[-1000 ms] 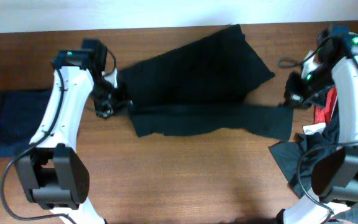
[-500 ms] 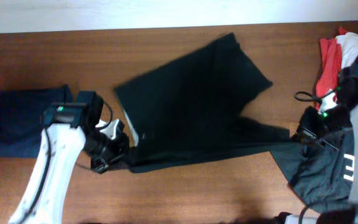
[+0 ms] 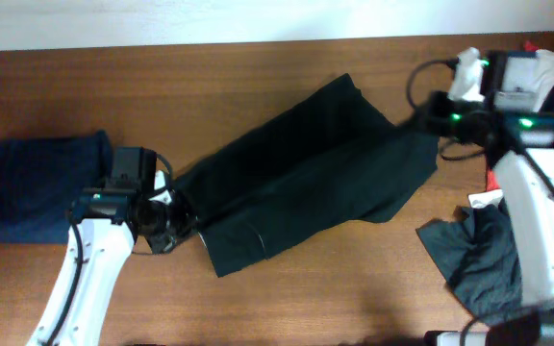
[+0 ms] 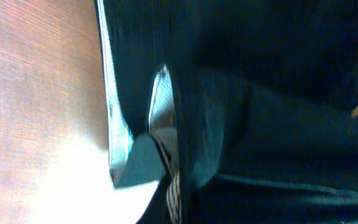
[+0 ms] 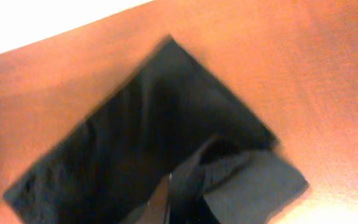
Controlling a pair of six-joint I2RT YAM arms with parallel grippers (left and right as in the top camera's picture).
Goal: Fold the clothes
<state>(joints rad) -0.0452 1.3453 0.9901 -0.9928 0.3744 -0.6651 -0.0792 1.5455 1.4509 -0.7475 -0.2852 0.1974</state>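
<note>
1. At the 8 o'clock end of the cloth, the left gripper (image 3: 168, 226) looks clenched on the edge of the black garment (image 3: 306, 173). Its wrist view shows a ridge of fabric drawn up beside a pale inner band (image 4: 114, 124), though the fingers themselves are hard to make out.
2. Up at 2 o'clock, the right gripper (image 3: 429, 117) seems to be grasping the opposite end. In its wrist view a lifted flap of cloth (image 5: 241, 177) runs up toward the dark finger at the bottom edge.
3. The garment lies mid-table, stretched between the two arms, with its long axis running from 8 o'clock to 2 o'clock. Judging by the pale band, the waist end points to 8 o'clock.
4. One layer appears doubled lengthwise over another, so the first fold looks roughly made. The crosswise folds are not yet done.
5. Further out on the table (image 3: 354, 298), a navy piece (image 3: 37, 183) sits folded at 9 o'clock.
6. At 3 to 4 o'clock, a crumpled heap (image 3: 484, 255) waits unfolded, so much of the task remains.
</note>
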